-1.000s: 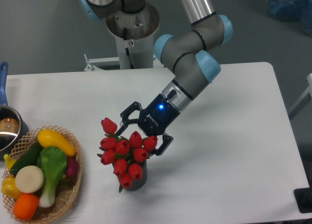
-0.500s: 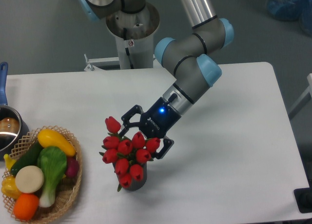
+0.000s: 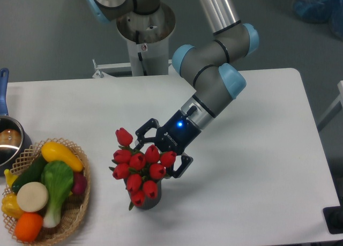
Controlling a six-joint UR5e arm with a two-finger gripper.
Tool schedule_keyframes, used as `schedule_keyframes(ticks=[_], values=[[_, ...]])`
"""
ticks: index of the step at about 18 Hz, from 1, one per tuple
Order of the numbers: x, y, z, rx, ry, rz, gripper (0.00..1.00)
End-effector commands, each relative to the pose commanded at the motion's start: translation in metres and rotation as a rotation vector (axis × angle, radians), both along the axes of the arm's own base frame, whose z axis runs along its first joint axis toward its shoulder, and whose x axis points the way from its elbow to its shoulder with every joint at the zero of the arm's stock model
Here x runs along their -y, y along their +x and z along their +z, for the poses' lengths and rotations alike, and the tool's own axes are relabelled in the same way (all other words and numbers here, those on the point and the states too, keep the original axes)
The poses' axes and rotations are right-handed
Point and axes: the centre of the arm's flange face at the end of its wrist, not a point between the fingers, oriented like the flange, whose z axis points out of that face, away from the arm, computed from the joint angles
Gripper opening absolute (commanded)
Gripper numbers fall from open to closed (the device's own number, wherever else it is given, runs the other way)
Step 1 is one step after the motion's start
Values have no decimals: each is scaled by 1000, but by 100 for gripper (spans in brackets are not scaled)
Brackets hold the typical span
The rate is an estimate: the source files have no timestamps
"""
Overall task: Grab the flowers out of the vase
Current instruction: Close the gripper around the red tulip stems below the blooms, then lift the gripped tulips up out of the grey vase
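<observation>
1. White lettering is seen on the hand (image 3: 159, 154), and it reads ROBOTIQ.
2. About ten red buds are counted in the flowers (image 3: 140, 166), which stand in the vase (image 3: 149, 201) on the worktop (image 3: 257, 165).
3. The fingers are spread apart around the flowers.
4. One basket (image 3: 75, 214) and one pot (image 3: 9, 141) are seen at the left.

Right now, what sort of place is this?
Probably a robot lab or test cell: an arm mounted at a bare white table, with toy vegetables in a basket and flowers as props.
</observation>
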Motion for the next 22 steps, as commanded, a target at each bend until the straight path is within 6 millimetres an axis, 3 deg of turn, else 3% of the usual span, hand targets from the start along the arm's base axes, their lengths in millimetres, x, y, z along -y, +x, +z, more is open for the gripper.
schedule_keyframes(ticks=[4, 5, 6, 11, 16, 22], values=[[-1, 0, 3, 5, 16, -4, 99], [-1, 1, 3, 7, 17, -4, 91], [-1, 1, 3, 13, 24, -6, 76], [2, -2, 8, 32, 61, -7, 63], [5, -3, 9, 41, 73, -4, 37], [7, -5, 13, 38, 81, 2, 34]])
